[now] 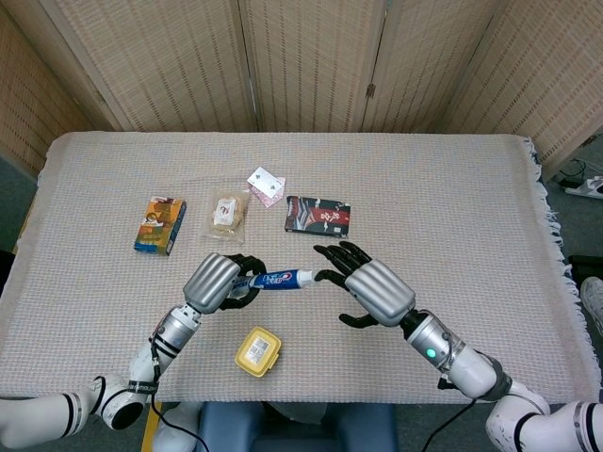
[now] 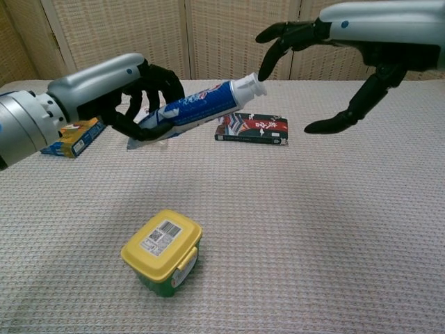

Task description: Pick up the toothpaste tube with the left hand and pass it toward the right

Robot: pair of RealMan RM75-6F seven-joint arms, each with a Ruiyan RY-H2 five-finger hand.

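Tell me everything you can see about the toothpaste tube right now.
The toothpaste tube is blue and white with red accents and a white cap, glossy like soft plastic. The left hand grips its flat tail end and holds it above the table, tilted, with the cap end higher and pointing toward the right hand. That hand's fingers are spread right at the cap; whether they touch it cannot be told.

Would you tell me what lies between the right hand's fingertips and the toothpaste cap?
Nothing: in the chest view the right hand fingertips sit right at the toothpaste tube cap.
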